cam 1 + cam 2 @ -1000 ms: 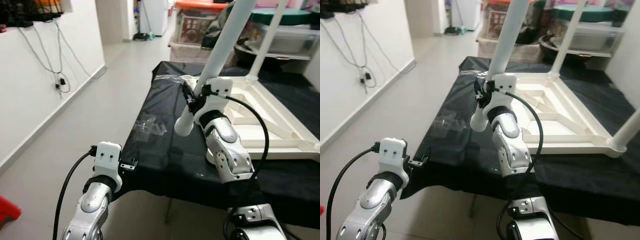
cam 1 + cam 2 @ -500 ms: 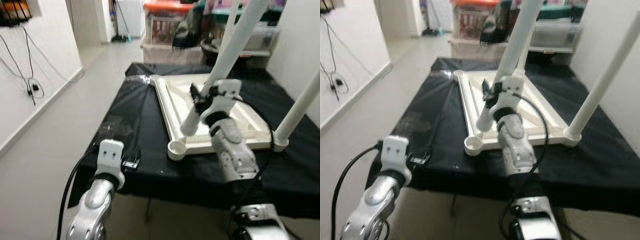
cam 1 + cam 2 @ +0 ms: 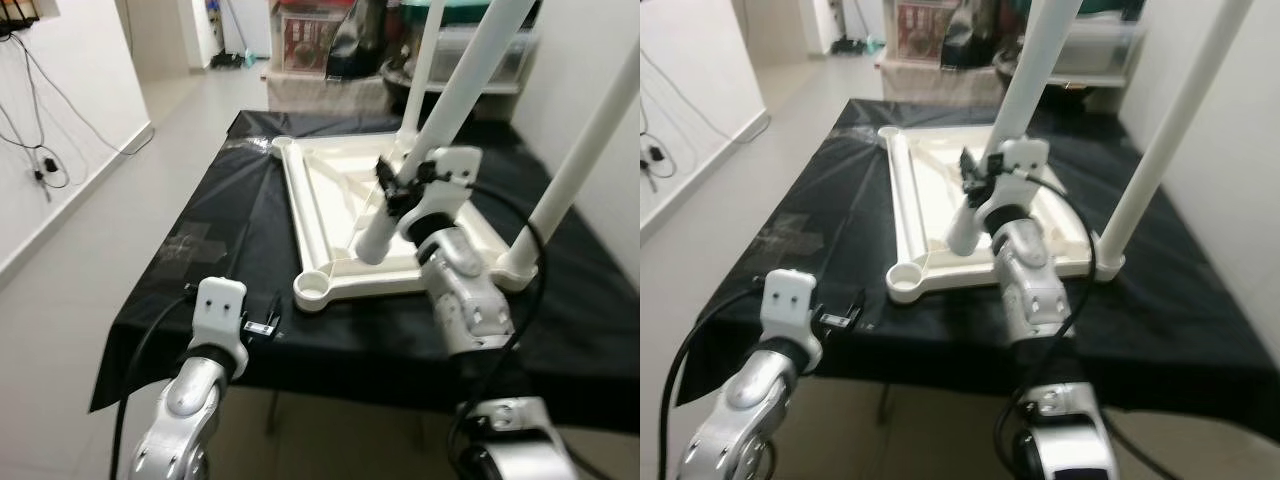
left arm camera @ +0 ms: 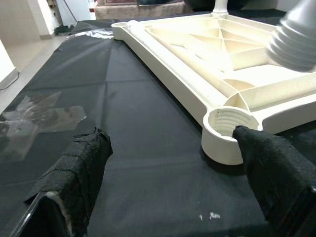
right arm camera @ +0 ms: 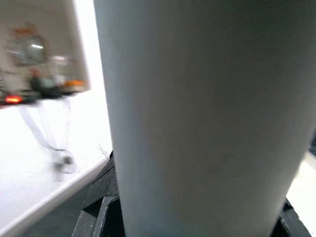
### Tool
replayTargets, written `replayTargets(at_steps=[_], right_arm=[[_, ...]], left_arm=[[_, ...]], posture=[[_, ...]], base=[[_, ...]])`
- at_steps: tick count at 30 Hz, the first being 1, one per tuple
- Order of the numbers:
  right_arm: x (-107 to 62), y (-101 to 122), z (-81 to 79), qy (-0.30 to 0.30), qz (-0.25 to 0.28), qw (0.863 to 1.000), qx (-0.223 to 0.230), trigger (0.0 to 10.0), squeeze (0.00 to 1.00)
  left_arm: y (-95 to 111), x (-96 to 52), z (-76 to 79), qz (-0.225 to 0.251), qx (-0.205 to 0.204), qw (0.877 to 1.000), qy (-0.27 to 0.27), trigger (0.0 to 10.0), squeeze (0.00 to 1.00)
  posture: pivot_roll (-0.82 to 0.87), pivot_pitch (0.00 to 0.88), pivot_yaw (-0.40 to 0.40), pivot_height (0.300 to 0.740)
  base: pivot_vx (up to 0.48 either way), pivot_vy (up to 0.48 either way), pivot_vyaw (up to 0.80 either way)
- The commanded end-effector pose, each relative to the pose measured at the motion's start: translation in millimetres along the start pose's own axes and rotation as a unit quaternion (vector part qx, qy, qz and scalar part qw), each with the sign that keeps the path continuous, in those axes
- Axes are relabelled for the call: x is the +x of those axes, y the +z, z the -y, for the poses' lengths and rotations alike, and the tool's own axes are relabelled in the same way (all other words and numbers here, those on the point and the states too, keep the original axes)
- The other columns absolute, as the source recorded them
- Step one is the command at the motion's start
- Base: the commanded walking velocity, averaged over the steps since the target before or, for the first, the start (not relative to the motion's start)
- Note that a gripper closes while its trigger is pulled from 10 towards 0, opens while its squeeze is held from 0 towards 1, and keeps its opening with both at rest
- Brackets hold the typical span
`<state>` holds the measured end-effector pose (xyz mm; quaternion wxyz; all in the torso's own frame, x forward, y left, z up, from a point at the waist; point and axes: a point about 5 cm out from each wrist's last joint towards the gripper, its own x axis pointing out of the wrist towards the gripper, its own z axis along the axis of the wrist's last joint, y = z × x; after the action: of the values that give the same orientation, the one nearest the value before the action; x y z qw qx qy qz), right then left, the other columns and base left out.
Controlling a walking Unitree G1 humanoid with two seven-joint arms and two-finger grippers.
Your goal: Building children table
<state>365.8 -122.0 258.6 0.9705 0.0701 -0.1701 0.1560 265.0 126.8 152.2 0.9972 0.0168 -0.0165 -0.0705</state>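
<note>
At the centre of the frame our right gripper [image 3: 392,188] is clamped around a loose white table leg [image 3: 440,125], which slants from upper right down to a free lower end hanging just above the upturned tabletop [image 3: 330,215]. The wrist view along that gripper shows the leg's smooth white surface pressed between the black fingers [image 5: 101,207].

The cream tabletop lies underside up on a black cloth [image 3: 220,260] that covers the work surface, its ribbed frame showing. At its near left corner, an open threaded socket [image 3: 314,288] faces upward, unfilled. Two more white legs stand upright from the far corner [image 3: 428,60] and the near right corner [image 3: 575,170].

In the lower left of the frame our left gripper [image 4: 170,163] hovers low over the cloth with its padded fingers [image 4: 81,168] spread apart and holding nothing; one finger sits just in front of the empty socket. A crumpled clear plastic wrapper [image 4: 37,116] lies on the cloth to the side. Storage bins [image 3: 320,30] crowd the background at top centre.
</note>
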Motion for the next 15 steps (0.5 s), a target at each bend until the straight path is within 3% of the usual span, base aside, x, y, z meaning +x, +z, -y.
replayTargets(at_steps=[1,10,15], right_arm=[[9.5,2,2.7,0.041,-0.012,0.999,0.000,10.0,0.00],[29.5,3,21.0,0.072,-0.047,0.996,-0.012,10.0,0.00],[30.9,-1,26.9,0.147,-0.080,0.985,0.043,10.0,0.00]], left_arm=[[-2,-4.4,7.4,-0.001,-0.013,1.000,-0.025,10.0,0.00],[4,-14.3,32.1,0.008,-0.032,0.995,-0.096,10.0,0.00],[11,-25.7,45.1,0.013,-0.041,0.992,-0.116,10.0,0.00]], posture=[[0.06,0.054,-0.030,0.740],[0.07,0.099,-0.041,0.740],[0.09,0.141,-0.049,0.740]], base=[[0.000,0.000,0.00],[0.000,0.000,0.00],[0.000,0.000,0.00]])
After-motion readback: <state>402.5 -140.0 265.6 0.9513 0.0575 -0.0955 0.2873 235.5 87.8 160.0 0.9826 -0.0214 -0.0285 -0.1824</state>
